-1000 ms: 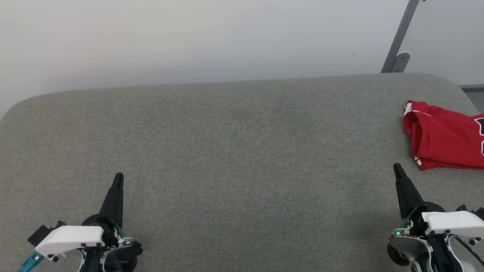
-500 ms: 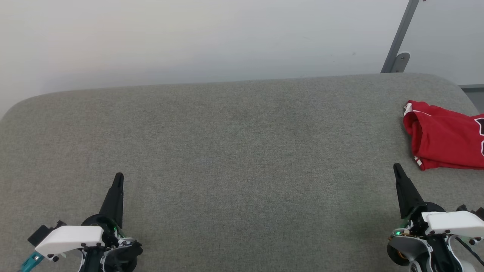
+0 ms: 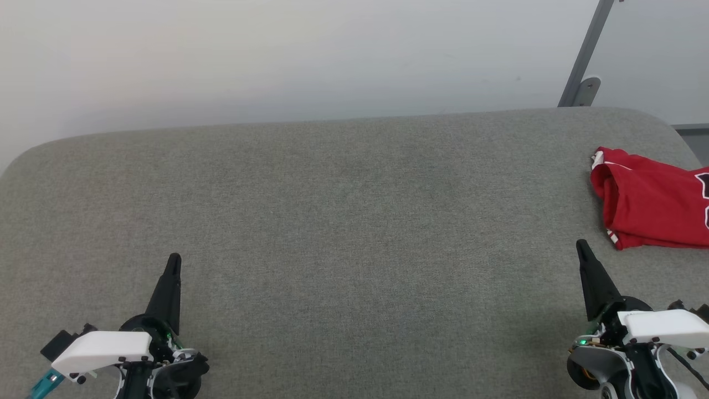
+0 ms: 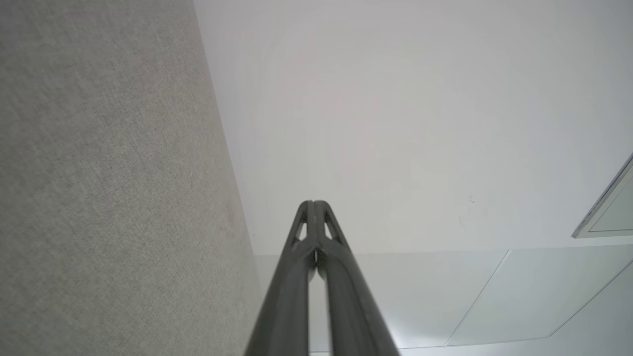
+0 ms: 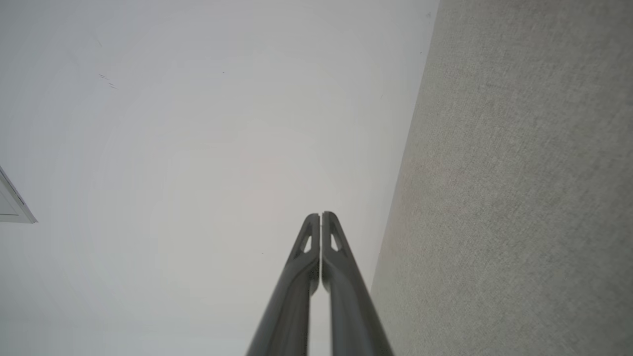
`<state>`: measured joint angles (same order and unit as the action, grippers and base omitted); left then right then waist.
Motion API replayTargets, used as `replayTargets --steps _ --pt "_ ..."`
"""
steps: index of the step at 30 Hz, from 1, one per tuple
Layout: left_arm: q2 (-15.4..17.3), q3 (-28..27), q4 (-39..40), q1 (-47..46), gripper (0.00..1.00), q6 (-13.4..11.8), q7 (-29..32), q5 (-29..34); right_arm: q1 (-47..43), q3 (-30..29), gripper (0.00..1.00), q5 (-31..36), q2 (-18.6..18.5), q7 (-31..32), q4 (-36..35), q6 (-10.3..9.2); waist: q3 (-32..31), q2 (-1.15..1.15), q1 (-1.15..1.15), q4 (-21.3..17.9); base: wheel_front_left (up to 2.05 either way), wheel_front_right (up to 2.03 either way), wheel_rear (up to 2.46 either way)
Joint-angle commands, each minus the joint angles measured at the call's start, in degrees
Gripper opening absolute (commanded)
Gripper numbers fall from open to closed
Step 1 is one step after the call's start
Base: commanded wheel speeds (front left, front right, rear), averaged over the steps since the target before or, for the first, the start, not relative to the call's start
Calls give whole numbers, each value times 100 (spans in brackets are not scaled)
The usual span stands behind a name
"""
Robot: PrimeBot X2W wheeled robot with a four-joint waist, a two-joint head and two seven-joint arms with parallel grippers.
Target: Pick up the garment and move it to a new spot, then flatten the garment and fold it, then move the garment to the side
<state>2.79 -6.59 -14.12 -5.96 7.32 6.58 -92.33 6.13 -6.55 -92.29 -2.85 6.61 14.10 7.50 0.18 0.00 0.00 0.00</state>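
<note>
**Garment lies at the far right, nearest to your right arm**

The garment [image 3: 651,202] lies on the grey padded surface [image 3: 343,221] at its right end, and the right edge of the head view cuts it off, so you cannot see its full extent. The part you see is doubled over in layers, with striped trim at the near left corner and a bit of dark lettering at the picture's edge. Its long axis seems to run left to right across the surface.

The right gripper [image 3: 581,245] has its two fingers pressed together and holds nothing; the right wrist view shows the same [image 5: 320,215]. The garment is ahead of it and a little to its right, near but not touching. The left gripper [image 3: 173,260] is also closed on nothing [image 4: 312,203], and it is well apart from the garment, with the whole bare middle of the surface between them.

This scene fits two stages: a loose bundle that waits for pick-up, or a folded shirt already put aside. For any reach, the right arm is clearly the nearer one.
</note>
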Motion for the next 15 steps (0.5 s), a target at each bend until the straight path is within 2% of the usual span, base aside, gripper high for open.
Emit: replayTargets --steps 1,15 --pt "6 2 2 -73 0 31 20 -9 24 -2 0 -23 9 5 -19 -2 0 0 0 0 0 0 0" --pt "6 2 2 -73 0 31 20 -8 24 -3 0 -23 9 5 -19 -2 0 0 0 0 0 0 0"
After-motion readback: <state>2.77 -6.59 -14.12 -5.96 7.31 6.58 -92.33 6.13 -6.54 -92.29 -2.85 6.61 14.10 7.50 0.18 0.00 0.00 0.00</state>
